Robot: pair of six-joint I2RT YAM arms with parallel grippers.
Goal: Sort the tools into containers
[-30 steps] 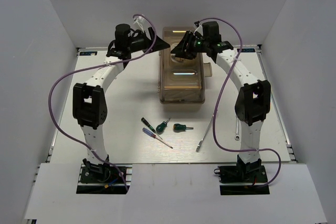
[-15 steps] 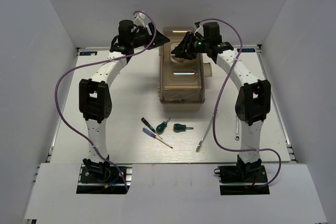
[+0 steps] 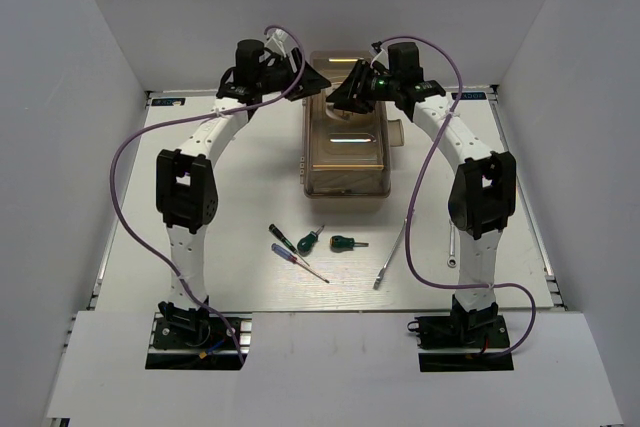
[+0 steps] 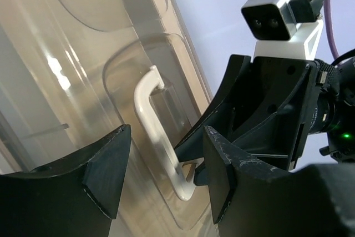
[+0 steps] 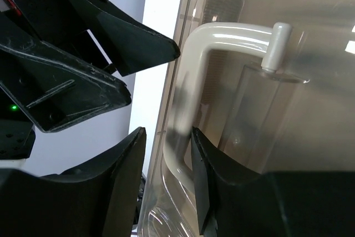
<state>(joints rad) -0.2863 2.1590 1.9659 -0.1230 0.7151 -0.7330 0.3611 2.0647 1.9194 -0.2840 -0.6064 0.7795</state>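
The tan toolbox with its translucent brown lid shut stands at the back middle. My right gripper is shut on the far end of its pale handle, lid rim included. My left gripper hangs open at the lid's far left, its fingers either side of the handle without touching it. On the near table lie a black-handled screwdriver, a green one, a stubby green one, a blue one, a long wrench and a short wrench.
White walls close in the table on three sides, just behind the toolbox. Purple cables loop out from both arms. A latch tab sticks out on the toolbox's right side.
My left arm has swung right, up to the toolbox lid, and its jaws have narrowed. The right gripper and the tools have stayed put.
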